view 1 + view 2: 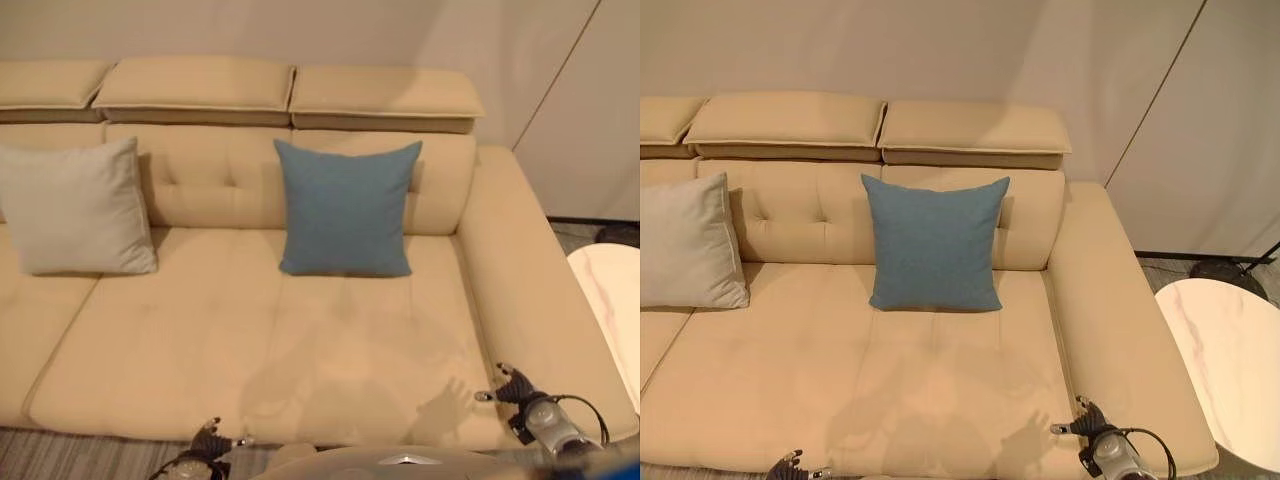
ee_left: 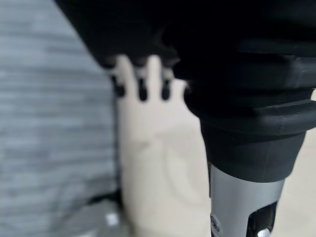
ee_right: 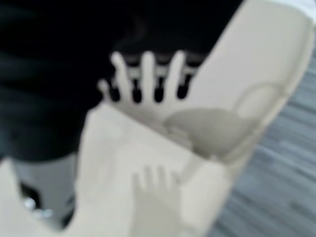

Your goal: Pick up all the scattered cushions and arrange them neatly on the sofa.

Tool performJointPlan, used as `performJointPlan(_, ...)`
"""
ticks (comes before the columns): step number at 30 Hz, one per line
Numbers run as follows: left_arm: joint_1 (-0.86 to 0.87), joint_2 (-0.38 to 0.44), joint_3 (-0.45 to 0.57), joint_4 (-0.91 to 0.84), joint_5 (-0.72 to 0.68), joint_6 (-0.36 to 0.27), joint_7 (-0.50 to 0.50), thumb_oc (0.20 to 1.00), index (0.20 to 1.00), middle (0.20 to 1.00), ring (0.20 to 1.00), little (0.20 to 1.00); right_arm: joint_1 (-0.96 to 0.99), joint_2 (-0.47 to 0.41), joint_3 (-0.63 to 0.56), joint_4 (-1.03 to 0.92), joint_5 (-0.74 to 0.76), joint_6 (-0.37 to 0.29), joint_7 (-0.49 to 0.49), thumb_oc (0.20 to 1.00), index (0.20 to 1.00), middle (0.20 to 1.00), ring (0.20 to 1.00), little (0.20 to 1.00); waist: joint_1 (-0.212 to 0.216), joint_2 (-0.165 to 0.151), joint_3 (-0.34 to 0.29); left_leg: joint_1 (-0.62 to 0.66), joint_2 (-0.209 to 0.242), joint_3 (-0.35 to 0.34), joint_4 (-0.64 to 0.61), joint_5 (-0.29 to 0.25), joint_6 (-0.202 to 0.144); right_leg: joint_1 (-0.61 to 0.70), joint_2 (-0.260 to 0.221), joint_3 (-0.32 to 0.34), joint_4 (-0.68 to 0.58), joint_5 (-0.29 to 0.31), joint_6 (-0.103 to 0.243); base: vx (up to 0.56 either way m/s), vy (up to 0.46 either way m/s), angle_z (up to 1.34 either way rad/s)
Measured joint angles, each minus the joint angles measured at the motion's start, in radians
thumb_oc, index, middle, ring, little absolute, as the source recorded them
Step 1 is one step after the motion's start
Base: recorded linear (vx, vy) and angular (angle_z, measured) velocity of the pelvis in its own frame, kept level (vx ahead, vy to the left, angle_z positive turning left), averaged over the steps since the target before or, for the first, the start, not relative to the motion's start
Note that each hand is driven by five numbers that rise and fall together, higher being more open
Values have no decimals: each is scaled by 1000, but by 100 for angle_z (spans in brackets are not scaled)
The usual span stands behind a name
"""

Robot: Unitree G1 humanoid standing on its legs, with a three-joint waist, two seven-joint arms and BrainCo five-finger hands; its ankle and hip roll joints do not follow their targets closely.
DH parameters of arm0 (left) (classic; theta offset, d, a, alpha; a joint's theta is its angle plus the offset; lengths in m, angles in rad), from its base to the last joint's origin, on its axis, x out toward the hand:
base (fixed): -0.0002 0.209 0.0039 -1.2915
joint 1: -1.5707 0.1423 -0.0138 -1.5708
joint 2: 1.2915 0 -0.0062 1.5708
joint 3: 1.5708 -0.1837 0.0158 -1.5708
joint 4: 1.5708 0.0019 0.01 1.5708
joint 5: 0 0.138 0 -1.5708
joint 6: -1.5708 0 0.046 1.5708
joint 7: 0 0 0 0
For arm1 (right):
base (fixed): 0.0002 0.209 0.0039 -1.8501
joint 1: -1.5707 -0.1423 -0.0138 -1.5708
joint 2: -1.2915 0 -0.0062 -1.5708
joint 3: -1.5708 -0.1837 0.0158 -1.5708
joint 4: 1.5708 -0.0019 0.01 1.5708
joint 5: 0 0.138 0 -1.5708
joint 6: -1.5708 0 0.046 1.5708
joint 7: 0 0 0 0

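Now both cushions sit on the sofa (image 1: 330, 350).
Blue cushion (image 1: 346, 208) leans mid-back, grey cushion (image 1: 76, 207) near the left edge; soft, light, best grabbed by a corner. Left robot hand (image 1: 208, 440) and right robot hand (image 1: 512, 385) hang wide, holding nothing.

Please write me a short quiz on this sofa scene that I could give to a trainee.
1. True or false: the blue cushion leans upright against the backrest of the sofa.
2. Which cushion sits further to the robot's left? A) the blue cushion B) the grey cushion
3. Fill in: past the sofa's armrest, on the robot's right, stands a white ____.

Key
1. True.
2. B.
3. Table. The left hand and right hand are low by the sofa's front edge and hold nothing.
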Motion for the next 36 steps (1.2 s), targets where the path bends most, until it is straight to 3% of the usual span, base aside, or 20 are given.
performJointPlan(1, -37, 7, -9, -1, 20, -1, 1, 1000, 1000, 1000, 1000, 1000, -22, 3, 1, 20, 4, 3, -1, 1000, 1000, 1000, 1000, 1000, -7, -25, 17, -48, -9, -15, -8, 69, -84, -47, -26, -27, 25, -6, -40, -194, -28, 49)
performJointPlan(2, -61, 9, -11, -1, 29, 0, 0, 1000, 1000, 1000, 1000, 1000, -29, 7, 1, 32, 5, 4, -2, 1000, 1000, 1000, 1000, 1000, -5, -48, 35, -64, -19, 7, 10, 76, -91, -66, -50, -35, 20, 23, -93, -216, -11, 36)
performJointPlan(3, -66, 8, -4, 32, 45, 6, -3, 1000, 1000, 1000, 1000, 1000, -47, 23, 0, 48, 10, 0, -8, 1000, 1000, 1000, 1000, 1000, -18, -94, 48, -87, -58, 13, 277, -94, -29, -62, -97, -28, -20, 60, -106, -133, 35, 15)
performJointPlan(6, -42, -17, -5, 41, 67, 7, -3, 1000, 1000, 1000, 1000, 1000, -16, 17, -8, 65, 13, 4, -12, 1000, 1000, 1000, 1000, 1000, -44, -68, 47, 41, -38, 0, 328, -191, -23, -49, -103, -23, -20, 59, -94, -54, 84, 13)
performJointPlan(7, -37, -33, -15, 39, 75, 7, -6, 1000, 1000, 1000, 1000, 1000, 2, 17, -11, 72, 13, 6, -11, 1000, 1000, 1000, 1000, 1000, -61, -47, 41, 107, -43, -22, 224, -197, -15, -49, -105, -26, -10, 65, -78, -99, 130, 12)
performJointPlan(10, -61, -37, -67, 33, 78, 5, -15, 1000, 1000, 1000, 1000, 1000, 14, 32, -26, 126, 14, 12, -7, 1000, 1000, 1000, 1000, 1000, -69, -43, 43, 144, -64, -53, 164, -208, 0, -53, -119, -15, -6, 91, -20, -95, 116, 1)
performJointPlan(14, -67, -47, -84, 17, 77, 2, -14, 1000, 1000, 1000, 1000, 1000, 19, 37, -75, 141, 13, 22, -6, 1000, 1000, 1000, 1000, 1000, -81, -16, 37, 196, -68, -20, 9, -228, 70, -97, -131, -7, 15, 125, 23, -232, 181, -4)
performJointPlan(16, -77, -48, -84, -2, 75, 2, -14, 1000, 1000, 1000, 1000, 1000, 0, 49, -77, 148, 12, 26, -10, 1000, 1000, 1000, 1000, 1000, -81, -42, 39, 185, -113, -3, 13, -215, 85, -138, -166, 26, 33, 168, 30, -215, 123, -36)
performJointPlan(19, -85, -42, -79, -2, 73, 4, -12, 1000, 1000, 1000, 1000, 1000, -16, 69, -73, 147, 12, 31, -13, 1000, 1000, 1000, 1000, 1000, -85, -70, 49, 170, -164, 21, 38, -211, 125, -150, -222, 57, 27, 209, 75, -279, 95, -21)
performJointPlan(20, -91, -42, -72, -2, 71, 3, -9, 1000, 1000, 1000, 1000, 1000, -12, 74, -73, 158, 11, 39, -14, 1000, 1000, 1000, 1000, 1000, -86, -72, 50, 155, -175, 35, 54, -212, 138, -163, -233, 68, 33, 253, 98, -365, 99, -21)
performJointPlan(21, -95, -42, -67, -2, 71, 3, -1, 1000, 1000, 1000, 1000, 1000, -20, 73, -72, 161, 11, 43, -16, 1000, 1000, 1000, 1000, 1000, -84, -62, 53, 129, -171, 47, 77, -220, 159, -185, -229, 80, 31, 319, 150, -315, 98, -16)
performJointPlan(22, -96, -39, -61, -1, 70, 4, 3, 1000, 1000, 1000, 1000, 1000, -28, 75, -71, 157, 11, 43, -17, 1000, 1000, 1000, 1000, 1000, -86, -51, 52, 112, -162, 56, 81, -204, 186, -196, -221, 99, 60, 308, 155, -207, 76, -17)
performJointPlan(24, -105, -38, -44, -4, 61, 1, 7, 1000, 1000, 1000, 1000, 1000, -25, 74, -54, 158, 11, 50, -19, 1000, 1000, 1000, 1000, 1000, -56, -19, 56, 106, -112, 71, 57, -168, 187, -274, -154, 105, 400, 34, 107, -100, 7, -28)
performJointPlan(26, -67, -21, -8, 17, 52, 10, 6, 1000, 1000, 1000, 1000, 1000, -37, 73, -52, 157, 12, 49, -22, 1000, 1000, 1000, 1000, 1000, -42, -33, 49, 102, -112, 82, 38, -147, 205, -220, -149, 90, 484, -100, 121, -69, -75, -22)
performJointPlan(27, -49, -20, 20, 22, 29, 16, 6, 1000, 1000, 1000, 1000, 1000, -25, 72, -54, 158, 12, 49, -22, 1000, 1000, 1000, 1000, 1000, -24, -23, 43, 117, -91, 85, 15, -119, 189, -150, -125, 88, 537, -170, 113, -4, -173, -16)
performJointPlan(28, -32, -19, 15, 32, 16, 18, 6, 1000, 1000, 1000, 1000, 1000, -20, 77, -50, 159, 12, 49, -22, 1000, 1000, 1000, 1000, 1000, -1, -23, 31, 116, -80, 89, 13, -117, 182, -80, -122, 77, 484, -194, 112, 21, -239, -33)
performJointPlan(29, -5, -17, 19, 34, 8, 24, 7, 1000, 1000, 1000, 1000, 1000, -28, 98, -50, 149, 12, 50, -22, 1000, 1000, 1000, 1000, 1000, 10, -51, -3, 108, -84, 93, -13, -106, 138, 41, -130, 37, 251, -205, 111, 24, -231, -28)
performJointPlan(30, 2, -26, 30, 36, -7, 25, 7, 1000, 1000, 1000, 1000, 1000, -26, 104, -50, 147, 12, 46, -23, 1000, 1000, 1000, 1000, 1000, 7, -51, -16, 106, -74, 89, -30, -90, 117, 89, -107, 32, 137, -173, 70, 0, -169, -14)
performJointPlan(31, 13, -41, 27, 36, -13, 24, 5, 1000, 1000, 1000, 1000, 1000, -26, 103, -44, 147, 12, 43, -23, 1000, 1000, 1000, 1000, 1000, 3, -42, -31, 108, -60, 76, -54, -68, 91, 112, -82, 33, 72, -138, 70, -19, -97, 5)
performJointPlan(36, 32, -65, 2, 37, -14, 24, 5, 1000, 1000, 1000, 1000, 1000, -6, 93, -41, 150, 15, 45, -26, 1000, 1000, 1000, 1000, 1000, -5, -27, -72, 105, -13, 70, -71, -35, 69, 109, -22, 32, 48, -122, 24, -23, -64, -3)
